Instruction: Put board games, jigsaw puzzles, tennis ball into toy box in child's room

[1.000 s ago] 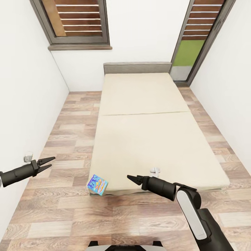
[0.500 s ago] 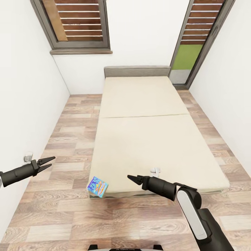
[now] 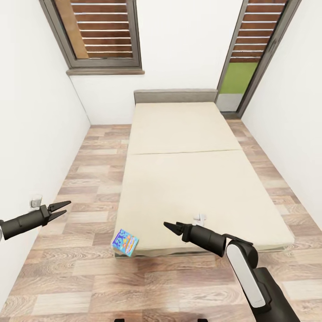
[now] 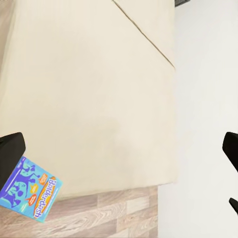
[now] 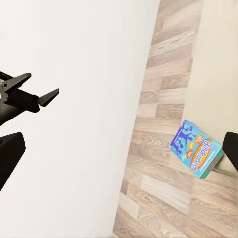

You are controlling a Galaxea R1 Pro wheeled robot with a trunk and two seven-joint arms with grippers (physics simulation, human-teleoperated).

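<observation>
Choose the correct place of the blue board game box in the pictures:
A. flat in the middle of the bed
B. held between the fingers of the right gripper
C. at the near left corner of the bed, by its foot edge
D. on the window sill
C: the blue board game box sits tilted at the near left corner of the bed, apart from both grippers.

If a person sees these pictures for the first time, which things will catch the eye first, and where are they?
The bright blue board game box stands out most, tilted at the near left corner of the large beige bed. Next come the two black grippers: the left gripper hovers open over the wooden floor near the left wall, and the right gripper points toward the box above the bed's near edge.
</observation>
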